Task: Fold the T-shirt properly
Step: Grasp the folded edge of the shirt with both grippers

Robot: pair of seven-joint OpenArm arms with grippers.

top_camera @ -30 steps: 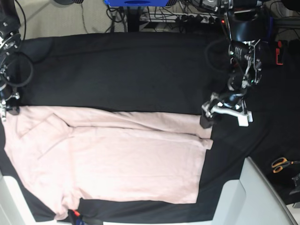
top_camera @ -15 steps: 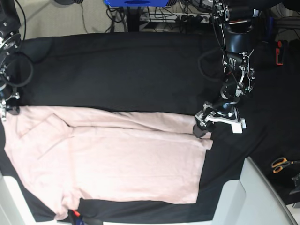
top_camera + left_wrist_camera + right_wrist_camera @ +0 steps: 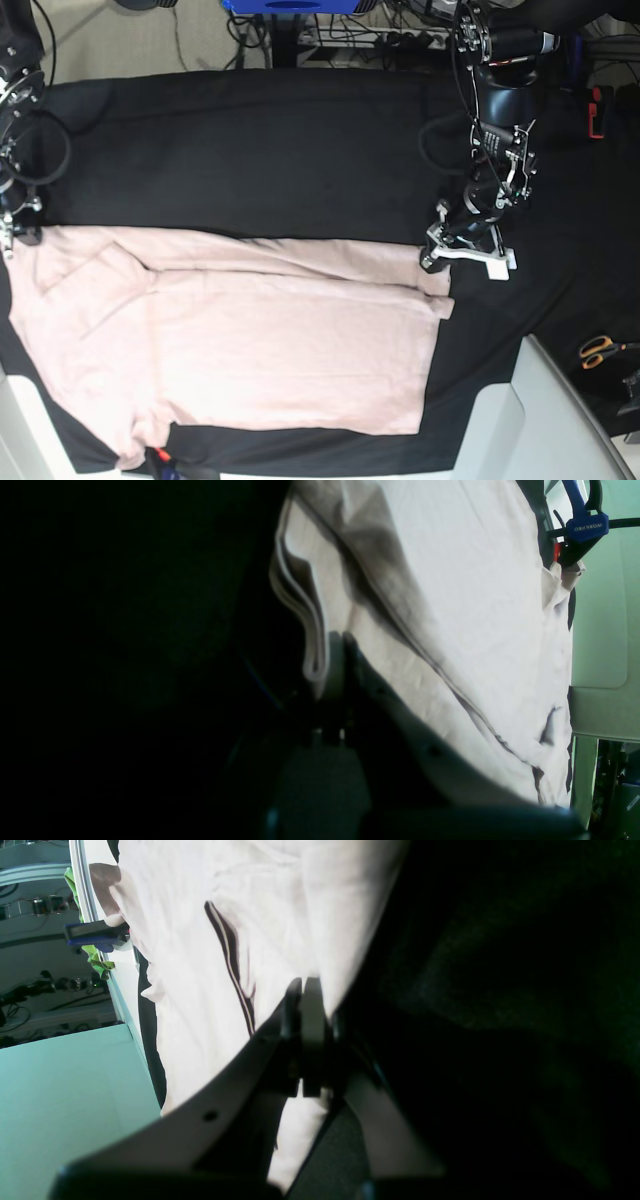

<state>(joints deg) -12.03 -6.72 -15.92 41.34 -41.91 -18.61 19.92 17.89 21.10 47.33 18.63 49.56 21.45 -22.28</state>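
The T-shirt (image 3: 240, 340) lies flat on the black table cloth (image 3: 250, 150), in the near half of the table, with 1 long fold along its far edge. Its hem side is toward the left arm and its collar side is toward the right arm.

The left gripper (image 3: 432, 258) is low at the far hem corner of the T-shirt. In the left wrist view its jaws are closed together on the folded edge of the T-shirt (image 3: 450, 605), and the layers of cloth bulge just beside the fingertips (image 3: 332, 665).

The right gripper (image 3: 14, 238) is at the opposite far corner, near the shoulder. In the right wrist view its 2 fingers (image 3: 305, 1005) are pressed together with the pink edge (image 3: 280, 915) pinched between them.

A pair of scissors (image 3: 600, 350) lies well apart on the cloth.
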